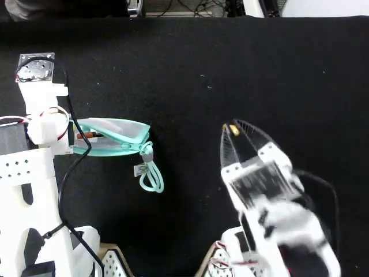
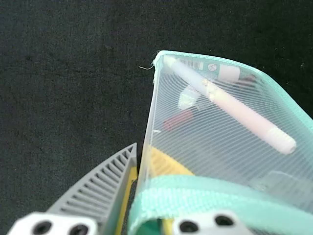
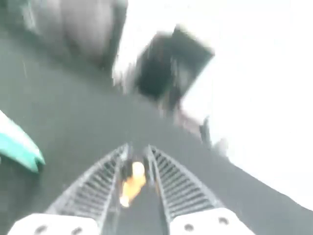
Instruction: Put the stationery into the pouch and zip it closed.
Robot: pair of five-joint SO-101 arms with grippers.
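looking down from the high view, you have the left end effector [image 1: 74, 138] at the left side of the black cloth surface [image 1: 230, 63], clamped on the left end of the mint-green translucent mesh pouch [image 1: 115, 135]. the pouch stretches out to the right of that end effector, and its mint-green cord loop [image 1: 151, 179] trails from the far end toward the arms' bases. in your left wrist view the mesh shows a long pink-and-white pen [image 2: 239, 112] lying slantwise inside the pouch, with a short dark red item [image 2: 178, 119] just beside it. a yellow shape [image 2: 164, 166] shows through the mesh close to the grey ribbed finger [image 2: 105, 188]. farther right, well apart from the pouch, your right end effector [image 1: 233, 134] hangs over the surface with its fingers pinched on a small orange-yellow object [image 1: 234, 129]. you cannot tell what kind of stationery it is. in the right wrist view a corner of the pouch lies off to one side of those fingers.
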